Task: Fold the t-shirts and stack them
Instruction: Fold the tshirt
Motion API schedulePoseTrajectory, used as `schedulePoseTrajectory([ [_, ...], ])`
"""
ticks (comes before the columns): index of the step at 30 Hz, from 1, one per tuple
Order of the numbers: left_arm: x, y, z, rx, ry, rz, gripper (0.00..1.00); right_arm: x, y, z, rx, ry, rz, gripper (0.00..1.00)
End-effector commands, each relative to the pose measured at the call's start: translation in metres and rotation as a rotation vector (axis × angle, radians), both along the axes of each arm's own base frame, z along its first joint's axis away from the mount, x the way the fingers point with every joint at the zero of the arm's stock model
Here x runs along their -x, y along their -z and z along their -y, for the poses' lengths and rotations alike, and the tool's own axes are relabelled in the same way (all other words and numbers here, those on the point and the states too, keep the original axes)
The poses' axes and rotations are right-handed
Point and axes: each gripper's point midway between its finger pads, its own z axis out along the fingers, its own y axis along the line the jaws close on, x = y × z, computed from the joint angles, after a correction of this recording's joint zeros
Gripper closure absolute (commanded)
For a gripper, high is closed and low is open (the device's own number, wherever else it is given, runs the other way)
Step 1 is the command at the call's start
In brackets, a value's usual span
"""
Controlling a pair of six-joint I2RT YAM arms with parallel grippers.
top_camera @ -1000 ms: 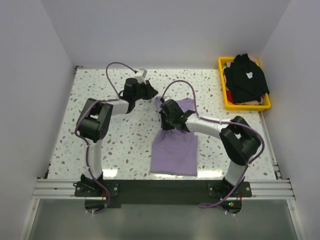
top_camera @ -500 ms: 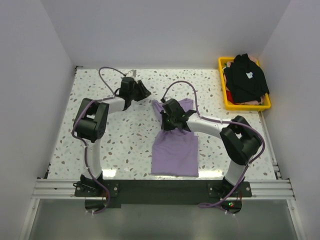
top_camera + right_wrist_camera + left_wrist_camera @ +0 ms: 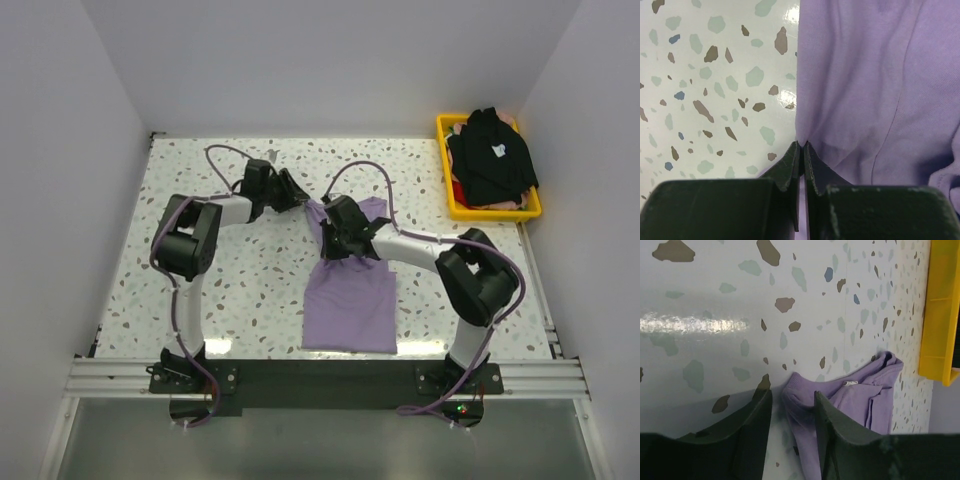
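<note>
One lavender t-shirt lies near-to-far, collar farthest.

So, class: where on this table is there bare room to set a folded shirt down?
Bare: the table left of the purple shirt, and the far strip between the left gripper and the yellow basket. Crowded: the middle, where the right gripper pinches that shirt, and the basket, heaped with a black shirt.

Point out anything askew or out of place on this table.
The lavender t-shirt is bunched and crumpled at its far end, while its near half lies flat. The black t-shirt sits heaped loosely in the yellow basket.
</note>
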Motion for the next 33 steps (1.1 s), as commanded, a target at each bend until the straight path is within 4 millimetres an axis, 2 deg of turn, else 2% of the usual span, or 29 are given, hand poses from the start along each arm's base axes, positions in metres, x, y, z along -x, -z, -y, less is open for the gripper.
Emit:
schedulePoseTrajectory([
  [1,-0.013,-0.014,0.018,0.088,0.054,0.037,0.57,-0.017,-0.017,-0.015,-0.067,0.008,0.028,1.00],
  [3,-0.020,-0.022,0.024,0.117,0.070,0.064,0.64,-0.020,-0.021,-0.019,-0.078,0.005,0.032,1.00],
  [4,-0.020,-0.018,0.027,0.130,0.088,0.058,0.66,-0.020,-0.018,-0.020,-0.076,0.003,0.026,1.00],
  [5,-0.026,-0.026,0.031,0.146,0.097,0.086,0.72,-0.020,-0.018,-0.021,-0.080,0.003,0.026,1.00],
  [7,-0.028,-0.025,0.036,0.168,0.125,0.087,0.78,-0.022,-0.018,-0.025,-0.090,0.002,0.026,1.00],
  [8,-0.035,-0.035,0.038,0.182,0.132,0.117,0.82,-0.023,-0.017,-0.025,-0.092,0.003,0.023,1.00],
  [10,-0.037,-0.035,0.043,0.198,0.160,0.131,0.86,-0.023,-0.016,-0.028,-0.102,0.001,0.021,1.00],
  [11,-0.043,-0.045,0.047,0.219,0.170,0.168,0.90,-0.023,-0.014,-0.028,-0.101,0.000,0.018,1.00],
  [13,-0.047,-0.046,0.048,0.236,0.183,0.179,0.92,-0.024,-0.013,-0.031,-0.112,-0.004,0.017,1.00],
  [15,-0.056,-0.055,0.049,0.249,0.190,0.218,0.92,-0.026,-0.011,-0.034,-0.118,-0.009,0.022,1.00],
  [16,-0.059,-0.051,0.048,0.253,0.195,0.215,0.91,-0.026,-0.011,-0.035,-0.122,-0.013,0.019,1.00],
  [18,-0.065,-0.056,0.047,0.266,0.203,0.234,0.84,-0.030,-0.010,-0.037,-0.118,-0.018,0.027,0.92],
  [19,-0.068,-0.052,0.043,0.266,0.199,0.230,0.75,-0.032,-0.009,-0.036,-0.114,-0.013,0.030,0.86],
  [20,-0.069,-0.052,0.041,0.265,0.198,0.235,0.70,-0.034,-0.012,-0.037,-0.117,-0.013,0.036,0.74],
  [21,-0.070,-0.053,0.038,0.264,0.197,0.245,0.66,-0.042,-0.019,-0.036,-0.130,-0.003,0.050,0.69],
  [22,-0.072,-0.056,0.034,0.266,0.195,0.255,0.56,-0.047,-0.023,-0.035,-0.138,0.002,0.057,0.64],
  [23,-0.074,-0.058,0.030,0.262,0.197,0.272,0.51,-0.058,-0.031,-0.030,-0.149,0.021,0.067,0.56],
  [24,-0.078,-0.066,0.024,0.265,0.199,0.298,0.43,-0.064,-0.040,-0.027,-0.161,0.032,0.078,0.53],
  [26,-0.081,-0.076,0.016,0.267,0.197,0.320,0.38,-0.077,-0.053,-0.018,-0.183,0.058,0.095,0.47],
  [28,-0.085,-0.092,0.002,0.266,0.174,0.344,0.36,-0.099,-0.072,0.004,-0.195,0.117,0.122,0.46],
  [29,-0.083,-0.093,-0.001,0.269,0.169,0.337,0.36,-0.105,-0.077,0.013,-0.192,0.139,0.129,0.45],
  [31,-0.083,-0.111,-0.006,0.249,0.145,0.362,0.36,-0.126,-0.082,0.046,-0.168,0.224,0.137,0.46],
  [32,-0.081,-0.104,-0.009,0.211,0.140,0.329,0.37,-0.135,-0.082,0.068,-0.150,0.276,0.127,0.46],
  [33,-0.080,-0.102,-0.011,0.190,0.125,0.312,0.38,-0.141,-0.081,0.080,-0.141,0.303,0.123,0.46],
])
